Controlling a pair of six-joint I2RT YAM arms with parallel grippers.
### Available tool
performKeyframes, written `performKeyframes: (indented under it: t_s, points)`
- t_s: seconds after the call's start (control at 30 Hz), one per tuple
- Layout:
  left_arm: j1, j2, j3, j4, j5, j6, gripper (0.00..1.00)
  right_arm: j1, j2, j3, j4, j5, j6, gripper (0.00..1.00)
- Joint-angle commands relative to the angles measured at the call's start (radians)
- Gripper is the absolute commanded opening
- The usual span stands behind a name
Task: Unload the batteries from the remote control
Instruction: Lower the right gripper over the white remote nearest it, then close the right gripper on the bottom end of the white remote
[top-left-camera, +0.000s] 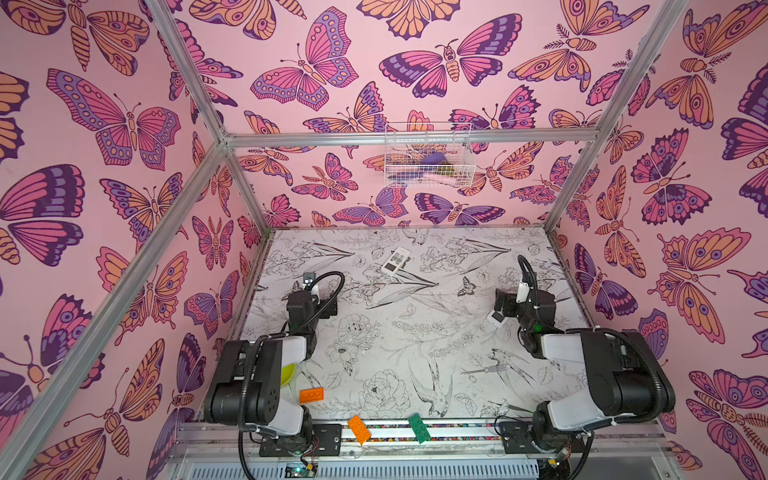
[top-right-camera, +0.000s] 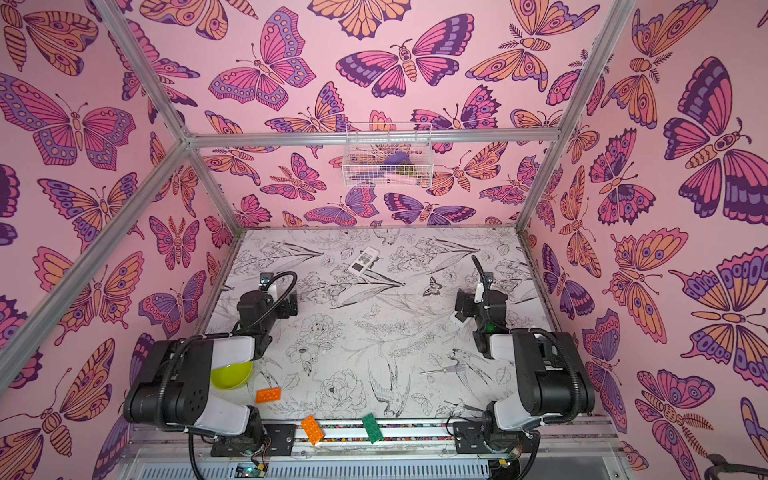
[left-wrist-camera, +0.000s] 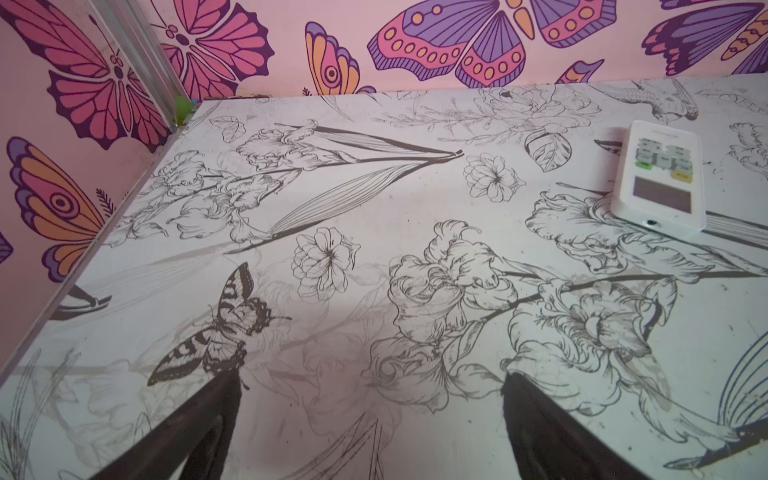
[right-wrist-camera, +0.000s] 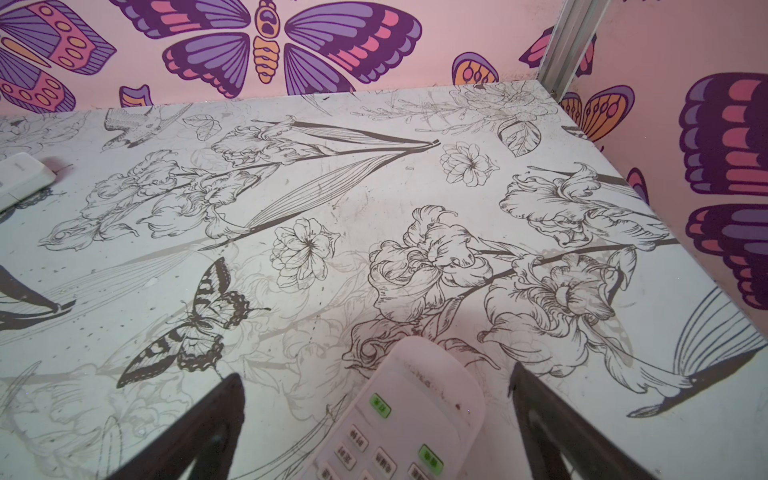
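Left gripper (left-wrist-camera: 372, 376): fingers spread wide, nothing between them, over bare table (left-wrist-camera: 374, 232).
Right gripper (right-wrist-camera: 376, 372): fingers spread wide, straddling the near remote control (right-wrist-camera: 415, 415); neither finger touches it.
Near remote control (top-left-camera: 496, 319): white, buttons up, toward the table's right side in both top views.
Far remote control (top-left-camera: 396, 261): white, face up, alone near the back middle of the table, well apart from both grippers.
Clutter toward the front: lime bowl (top-right-camera: 231, 374), orange brick (top-left-camera: 311, 395), thin metal tool (top-left-camera: 484, 370).

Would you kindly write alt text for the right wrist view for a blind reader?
A white remote, buttons up, lies between the open right hand's fingers on a flower-printed table; a second remote's end shows farther off.
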Motion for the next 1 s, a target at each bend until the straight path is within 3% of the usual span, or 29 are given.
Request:
performKeyframes:
  t_s: [0.0,0.1,0.27,0.37,0.43,0.5,0.7,0.97]
  points:
    - [-0.013,-0.067,0.149,-0.323,0.013,0.055,1.00,-0.006,-0.088,0.033,-0.082,0.012,0.003,0.99]
    - [-0.019,-0.121,0.246,-0.520,0.038,0.095,1.00,-0.006,-0.191,0.119,-0.355,0.076,0.071,0.99]
    - [-0.023,-0.211,0.380,-0.800,0.139,0.067,1.00,-0.007,-0.263,0.273,-0.784,0.169,0.415,0.99]
    - [-0.019,-0.253,0.385,-0.862,0.192,0.011,1.00,-0.009,-0.262,0.342,-0.953,0.107,0.498,0.99]
    - [0.025,-0.271,0.337,-0.839,0.325,-0.050,1.00,-0.009,-0.252,0.380,-1.052,0.069,0.531,0.99]
    - [0.049,-0.276,0.307,-0.822,0.419,-0.037,1.00,-0.008,-0.247,0.397,-1.118,0.048,0.560,1.00]
    - [0.049,-0.260,0.308,-0.828,0.445,-0.043,1.00,0.003,-0.227,0.406,-1.263,0.059,0.702,0.96]
    - [0.051,-0.241,0.293,-0.804,0.460,-0.049,1.00,0.137,-0.123,0.473,-1.319,0.158,0.707,0.95]
